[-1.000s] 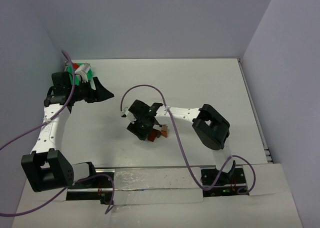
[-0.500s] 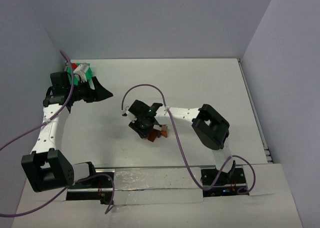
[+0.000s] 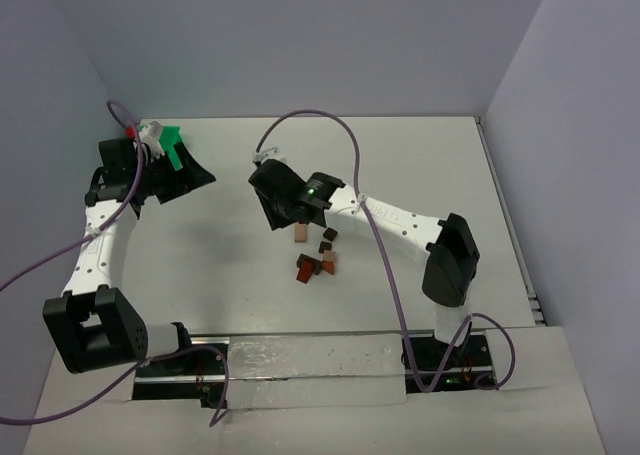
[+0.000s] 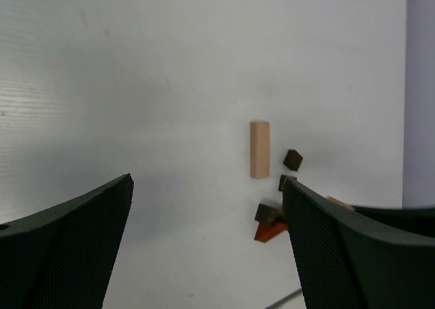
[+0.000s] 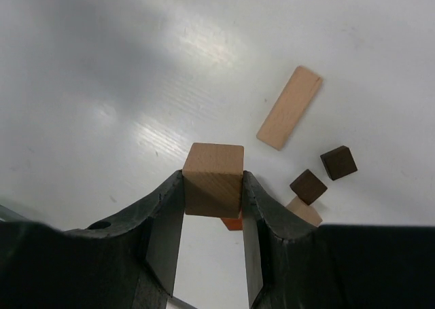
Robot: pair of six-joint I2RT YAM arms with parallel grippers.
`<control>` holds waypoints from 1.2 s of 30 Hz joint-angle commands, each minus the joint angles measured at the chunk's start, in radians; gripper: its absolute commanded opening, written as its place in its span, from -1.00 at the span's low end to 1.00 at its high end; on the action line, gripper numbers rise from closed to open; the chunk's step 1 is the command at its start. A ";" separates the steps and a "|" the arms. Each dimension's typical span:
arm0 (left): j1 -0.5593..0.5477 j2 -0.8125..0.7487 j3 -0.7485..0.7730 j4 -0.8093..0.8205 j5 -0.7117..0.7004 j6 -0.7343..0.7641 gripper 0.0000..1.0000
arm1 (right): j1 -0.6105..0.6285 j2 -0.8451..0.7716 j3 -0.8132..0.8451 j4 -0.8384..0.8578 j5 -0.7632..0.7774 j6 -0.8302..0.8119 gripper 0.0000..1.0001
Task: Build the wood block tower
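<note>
Lifting off the pile where it was sitting a second ago, the right gripper (image 5: 213, 190) is now hanging above the table (image 3: 430, 165), farther from the arm bases and a little to the left. Its jaws are standing narrowly apart and are clamping a light tan cube (image 5: 213, 177), which is sitting square between the two fingers (image 5: 165, 217) and clear of the surface.

Below it, the other blocks are lying close together, some still piled up. A long tan block (image 5: 289, 108) is resting flat on its own, just beside two dark brown cubes (image 5: 338, 162). Another tan piece (image 5: 303, 211) is showing partly past the gripper body. A reddish-brown piece (image 5: 232, 222) is peeking out behind the held cube. In the top view, this cluster is sitting near the middle of the table, toward the near edge.

Over on the far left, the left gripper (image 4: 207, 183) is hovering with its jaws spread wide and nothing between them. It is pointing across the table at the same blocks. A green tray (image 3: 172, 143) is lying just beside it in the far corner, well apart from the blocks.
</note>
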 commanded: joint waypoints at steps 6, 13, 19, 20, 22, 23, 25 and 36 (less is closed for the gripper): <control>0.033 0.039 0.095 -0.029 -0.213 -0.061 0.98 | -0.131 0.118 0.153 -0.136 -0.020 0.229 -1.00; 0.032 0.022 0.082 -0.011 -0.200 -0.060 0.99 | -0.221 0.188 0.168 -0.144 -0.128 0.249 -1.00; 0.032 0.036 0.087 -0.011 -0.203 -0.055 0.98 | -0.237 0.234 0.181 -0.146 -0.178 0.271 -1.00; 0.032 0.039 0.088 -0.010 -0.202 -0.054 0.99 | -0.240 0.241 0.186 -0.146 -0.181 0.273 -1.00; 0.032 0.045 0.089 -0.011 -0.196 -0.047 0.98 | -0.243 0.265 0.190 -0.142 -0.179 0.273 -1.00; 0.032 0.048 0.093 -0.012 -0.187 -0.043 0.99 | -0.246 0.278 0.195 -0.142 -0.169 0.274 -1.00; 0.034 0.051 0.096 -0.014 -0.182 -0.030 0.98 | -0.252 0.293 0.199 -0.141 -0.169 0.276 -1.00; 0.034 0.040 0.087 -0.010 -0.151 0.004 0.99 | -0.255 0.351 0.231 -0.141 -0.135 0.270 -1.00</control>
